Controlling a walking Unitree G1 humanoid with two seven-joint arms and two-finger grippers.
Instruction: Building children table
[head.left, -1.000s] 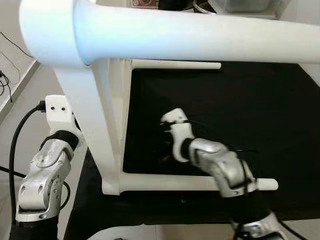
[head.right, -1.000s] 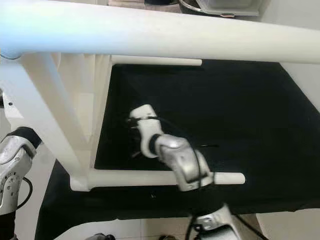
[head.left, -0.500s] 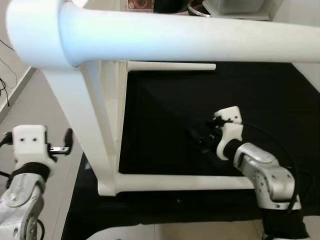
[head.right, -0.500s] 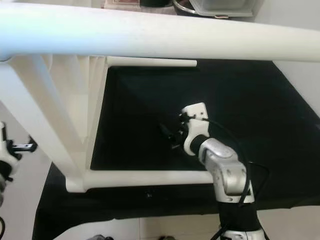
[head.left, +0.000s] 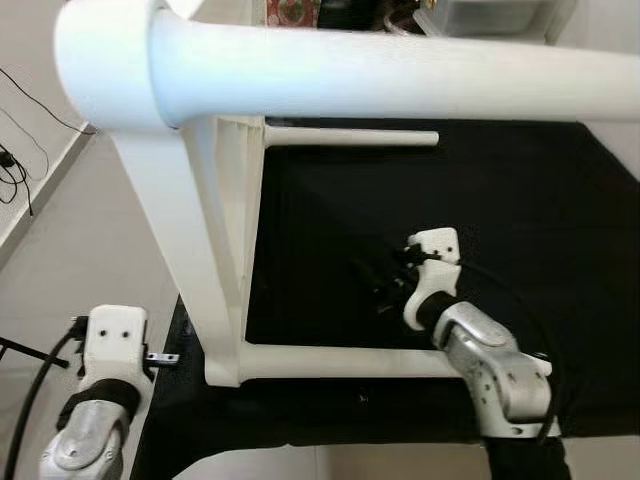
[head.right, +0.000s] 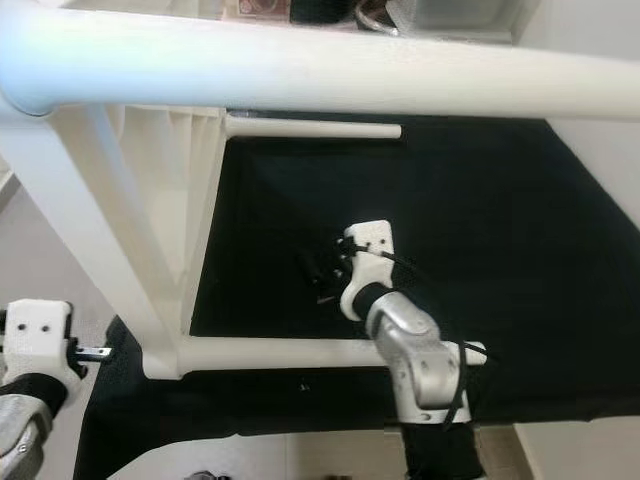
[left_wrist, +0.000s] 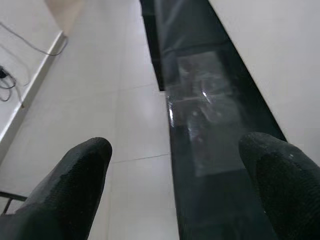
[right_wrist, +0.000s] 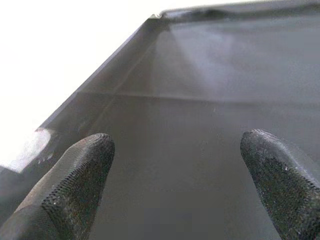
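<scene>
The right claw (head.left: 385, 278) hangs spread and empty over the black mat (head.left: 520, 200), open room all around it. The white children's table frame (head.left: 215, 250) stands on its side just to this claw's left, its lower leg (head.left: 340, 362) lying nearer the robot and its upper leg (head.left: 400, 85) passing overhead. The left claw (left_wrist: 170, 195) is low beyond the mat's left edge, spread and holding nothing, above pale floor tiles (left_wrist: 100, 100) beside a cable (head.left: 20, 165)
</scene>
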